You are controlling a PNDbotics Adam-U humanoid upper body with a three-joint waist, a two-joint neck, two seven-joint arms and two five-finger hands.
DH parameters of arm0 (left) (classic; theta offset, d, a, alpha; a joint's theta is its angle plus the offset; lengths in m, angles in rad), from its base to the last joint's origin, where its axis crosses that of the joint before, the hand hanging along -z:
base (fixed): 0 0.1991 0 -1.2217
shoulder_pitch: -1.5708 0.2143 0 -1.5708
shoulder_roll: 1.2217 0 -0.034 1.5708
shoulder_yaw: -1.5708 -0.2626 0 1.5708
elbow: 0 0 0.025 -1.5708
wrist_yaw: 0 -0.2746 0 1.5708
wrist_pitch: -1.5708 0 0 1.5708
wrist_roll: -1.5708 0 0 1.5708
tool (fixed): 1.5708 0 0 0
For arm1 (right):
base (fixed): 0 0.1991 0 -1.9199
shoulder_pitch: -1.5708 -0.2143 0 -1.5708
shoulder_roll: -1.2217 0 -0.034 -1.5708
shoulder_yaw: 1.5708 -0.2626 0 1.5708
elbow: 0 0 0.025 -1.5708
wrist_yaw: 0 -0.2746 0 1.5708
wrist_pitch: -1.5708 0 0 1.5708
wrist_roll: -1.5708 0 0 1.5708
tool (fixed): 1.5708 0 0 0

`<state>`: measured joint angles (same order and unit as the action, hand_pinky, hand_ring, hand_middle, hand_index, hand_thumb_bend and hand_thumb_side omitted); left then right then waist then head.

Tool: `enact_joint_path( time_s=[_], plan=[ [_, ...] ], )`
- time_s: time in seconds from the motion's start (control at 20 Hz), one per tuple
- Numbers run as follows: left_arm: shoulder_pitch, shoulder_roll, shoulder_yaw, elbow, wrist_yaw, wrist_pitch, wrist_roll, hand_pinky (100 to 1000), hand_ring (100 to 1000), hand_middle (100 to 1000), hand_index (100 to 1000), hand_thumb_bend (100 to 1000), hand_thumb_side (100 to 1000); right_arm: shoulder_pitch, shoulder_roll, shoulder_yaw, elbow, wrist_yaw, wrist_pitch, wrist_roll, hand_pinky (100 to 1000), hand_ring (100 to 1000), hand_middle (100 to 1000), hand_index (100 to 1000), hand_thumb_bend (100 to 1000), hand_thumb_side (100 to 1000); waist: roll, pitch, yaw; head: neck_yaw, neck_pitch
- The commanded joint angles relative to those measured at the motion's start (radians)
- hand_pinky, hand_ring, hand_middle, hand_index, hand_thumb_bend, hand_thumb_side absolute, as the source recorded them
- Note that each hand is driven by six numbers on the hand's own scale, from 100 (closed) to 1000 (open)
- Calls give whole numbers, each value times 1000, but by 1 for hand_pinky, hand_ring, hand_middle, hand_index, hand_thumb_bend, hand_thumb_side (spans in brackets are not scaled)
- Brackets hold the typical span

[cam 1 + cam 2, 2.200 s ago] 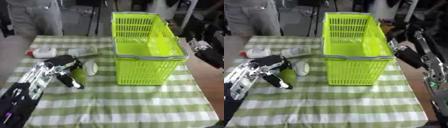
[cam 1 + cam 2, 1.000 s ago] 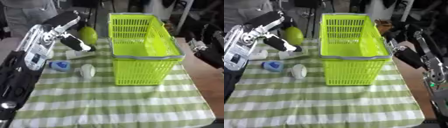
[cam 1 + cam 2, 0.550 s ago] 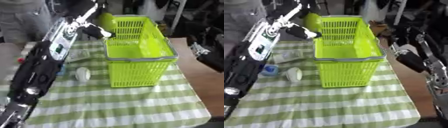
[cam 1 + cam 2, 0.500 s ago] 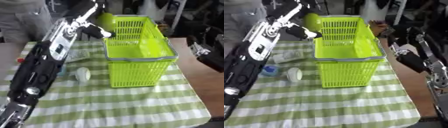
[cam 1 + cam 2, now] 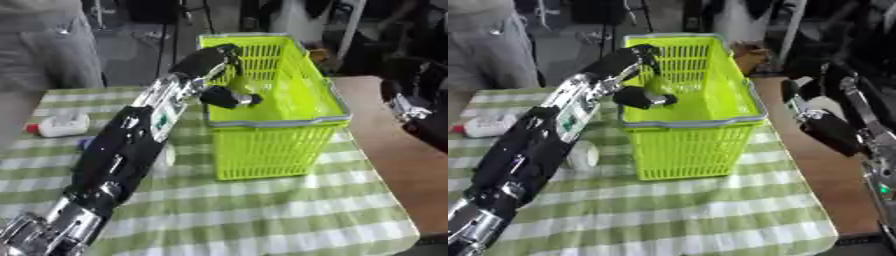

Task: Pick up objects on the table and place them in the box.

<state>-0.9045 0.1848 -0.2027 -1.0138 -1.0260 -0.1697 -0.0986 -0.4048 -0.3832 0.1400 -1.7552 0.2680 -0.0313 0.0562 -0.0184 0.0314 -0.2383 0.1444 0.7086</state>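
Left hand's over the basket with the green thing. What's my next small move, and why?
Probably lower the left hand a little and open its fingers. It is curled round the yellow-green object and already sits inside the rim of the green basket, so the drop should land in it. The white bottle and a white cylinder wait on the checked cloth for later.

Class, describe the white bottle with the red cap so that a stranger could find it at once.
Start from the lime-green basket on the checked tablecloth and go to the table's far left edge. There the white bottle lies on its side, apart from the basket. Its red cap, pointing left, sets it apart from the things nearer the arm.
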Motion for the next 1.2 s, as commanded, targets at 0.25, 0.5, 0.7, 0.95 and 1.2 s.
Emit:
enact_joint_path(
  time_s=[0.25,0.5,0.7,0.95,1.2],
  plan=[
    [19,75,27,-80,128,-16,88,770,838,853,857,459,916,-10,-15,-12,-11,-5,-1,-3,616,572,687,856,284,583,-6,-8,16,-13,-10],
    [109,182,78,-371,502,31,167,719,807,819,819,437,859,-1,-18,-19,-9,-3,1,-10,616,572,687,855,285,583,-11,-8,43,-30,-5],
    [289,288,161,-660,850,87,216,691,786,797,801,403,905,11,-24,-27,-7,-1,3,-17,616,572,687,855,284,582,-6,-16,85,-44,10],
    [517,347,251,-862,1046,149,238,679,783,796,803,410,959,20,-30,-34,-5,2,4,-25,615,571,687,855,284,581,1,-17,115,-55,23],
    [671,300,326,-882,1053,172,293,660,775,790,800,401,985,24,-32,-39,-3,3,4,-30,615,572,688,856,285,581,0,-16,132,-68,34]
  ],
)
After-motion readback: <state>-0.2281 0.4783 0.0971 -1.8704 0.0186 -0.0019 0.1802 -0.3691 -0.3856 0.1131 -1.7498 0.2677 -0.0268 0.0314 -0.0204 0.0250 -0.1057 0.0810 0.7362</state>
